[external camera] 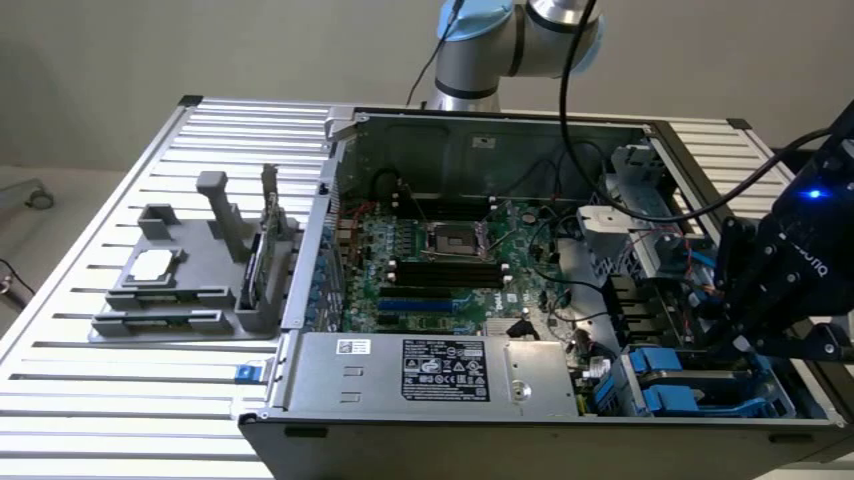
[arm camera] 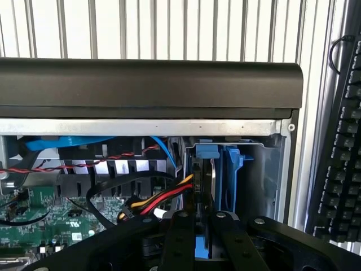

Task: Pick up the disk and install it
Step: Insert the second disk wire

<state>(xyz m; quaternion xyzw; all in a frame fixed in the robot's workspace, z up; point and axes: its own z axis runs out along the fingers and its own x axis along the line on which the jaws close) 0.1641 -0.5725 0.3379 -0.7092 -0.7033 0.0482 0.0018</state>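
The disk (arm camera: 217, 175) stands on edge in the drive bay at the corner of the open computer case (external camera: 461, 125), its bright blue carrier around a dark metal edge. My gripper (arm camera: 202, 245) is right over it, the two black fingers (arm camera: 177, 237) drawn close together with a strip of the blue carrier between them. In the exterior view the gripper (external camera: 747, 325) hangs over the bay at the case's right side, where blue carrier parts (external camera: 663, 366) show beneath it.
Red, yellow and black cables (arm camera: 161, 197) run beside the bay. A silver box with a white sticker (external camera: 441, 375) and the green motherboard (external camera: 441, 270) sit in the case. A grey fixture (external camera: 187, 280) holding a small silver chip (external camera: 151, 265) stands on the slatted table. A keyboard (arm camera: 338, 141) lies past the case.
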